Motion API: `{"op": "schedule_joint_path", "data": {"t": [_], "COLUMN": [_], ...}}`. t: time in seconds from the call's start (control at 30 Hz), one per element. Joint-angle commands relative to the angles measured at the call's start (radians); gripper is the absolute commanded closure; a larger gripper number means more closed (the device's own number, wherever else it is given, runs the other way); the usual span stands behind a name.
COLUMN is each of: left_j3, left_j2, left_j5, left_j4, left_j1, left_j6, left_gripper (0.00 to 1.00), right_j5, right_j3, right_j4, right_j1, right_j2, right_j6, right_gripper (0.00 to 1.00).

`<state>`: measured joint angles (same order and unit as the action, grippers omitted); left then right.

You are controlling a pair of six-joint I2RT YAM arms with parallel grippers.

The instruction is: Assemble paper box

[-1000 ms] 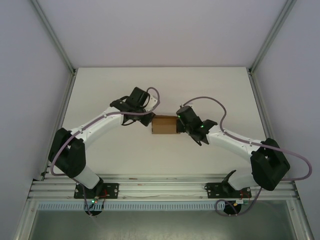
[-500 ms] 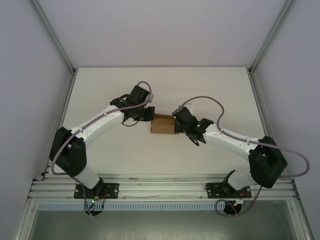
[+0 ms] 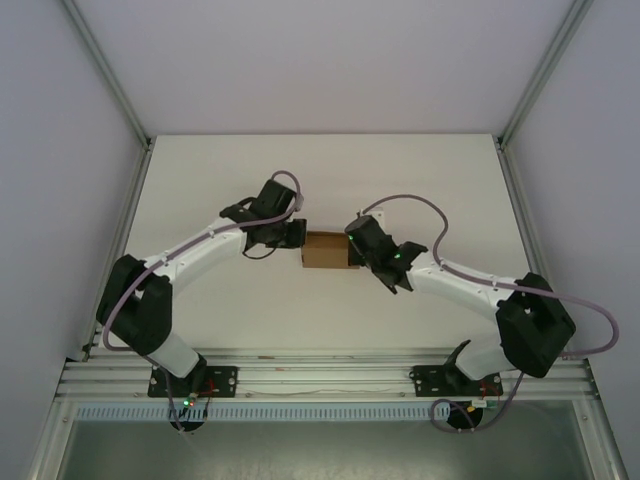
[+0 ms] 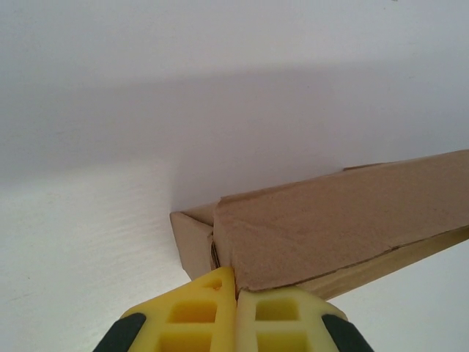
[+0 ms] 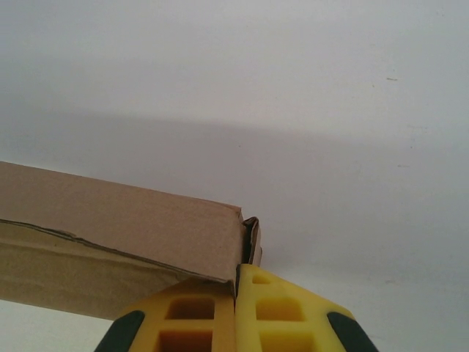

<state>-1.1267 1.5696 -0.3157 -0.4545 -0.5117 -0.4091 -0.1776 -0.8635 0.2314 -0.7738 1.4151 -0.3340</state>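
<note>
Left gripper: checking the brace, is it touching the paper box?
Touching. The left wrist view shows the shut left gripper meeting the paper box at its end corner, with no gap.

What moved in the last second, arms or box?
The left gripper moved slightly at the paper box's left end. The right gripper edged left, tighter against the right end. Nothing was grabbed or released. The box stayed put, and both grippers stayed shut.
</note>
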Motion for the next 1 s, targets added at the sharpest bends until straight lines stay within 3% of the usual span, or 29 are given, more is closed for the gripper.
{"op": "schedule_joint_path", "data": {"t": [0.0,0.27,0.57,0.63,0.77,0.97], "left_j3": [0.08,0.123,0.107,0.1,0.088,0.076], "left_j2": [0.012,0.041,0.037,0.039,0.042,0.045], "left_j5": [0.043,0.065,0.083,0.088,0.085,0.082], "left_j4": [-0.007,0.02,0.016,0.01,0.005,0.005], "left_j1": [-0.008,-0.013,-0.032,-0.034,-0.038,-0.044], "left_j6": [0.021,0.011,0.018,0.018,0.025,0.038], "left_gripper": [1.0,1.0,1.0,1.0,1.0,1.0], "right_j5": [0.02,0.016,-0.004,0.026,0.078,0.082], "right_j3": [0.068,0.041,-0.098,-0.104,-0.097,-0.088], "right_j4": [0.065,0.094,0.183,0.177,0.141,0.071], "right_j1": [-0.007,-0.007,-0.002,0.002,0.017,0.081], "right_j2": [0.034,0.016,-0.045,-0.061,-0.107,-0.115], "right_j6": [0.033,0.016,0.013,0.017,0.017,-0.026], "right_gripper": [1.0,0.95,0.69,0.59,0.49,0.48]}}
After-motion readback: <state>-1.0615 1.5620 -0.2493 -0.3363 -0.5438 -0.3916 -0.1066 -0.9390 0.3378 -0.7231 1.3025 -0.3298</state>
